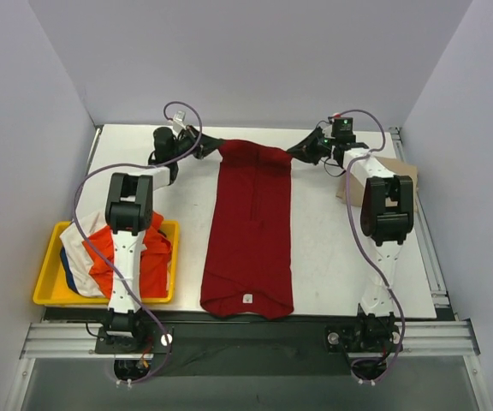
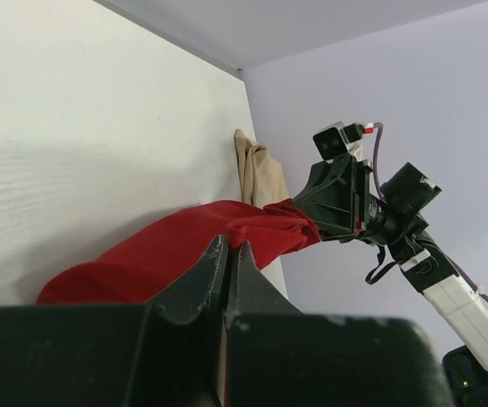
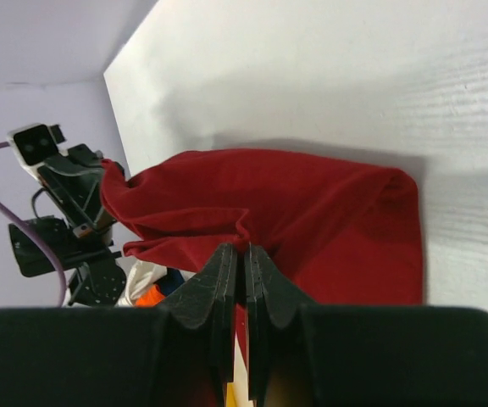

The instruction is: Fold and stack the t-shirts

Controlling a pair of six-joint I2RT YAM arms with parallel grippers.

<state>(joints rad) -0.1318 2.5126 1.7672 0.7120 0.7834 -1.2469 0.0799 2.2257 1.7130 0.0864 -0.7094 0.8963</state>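
Note:
The dark red t-shirt (image 1: 248,231) lies as a long folded strip down the middle of the table. Its far end is lifted between both grippers. My left gripper (image 1: 213,147) is shut on the far left corner, and in the left wrist view (image 2: 230,248) red cloth (image 2: 168,250) is pinched between its tips. My right gripper (image 1: 297,153) is shut on the far right corner, and in the right wrist view (image 3: 246,251) a red fold (image 3: 312,212) sits between its tips. A tan t-shirt (image 1: 389,164) lies at the right, partly under the right arm. Orange (image 1: 157,248) and white (image 1: 77,244) t-shirts are piled at the left.
A yellow tray (image 1: 47,287) at the near left holds the orange, white and blue shirts, under the left arm. Walls close in the table at the back and both sides. The tan shirt also shows in the left wrist view (image 2: 261,174).

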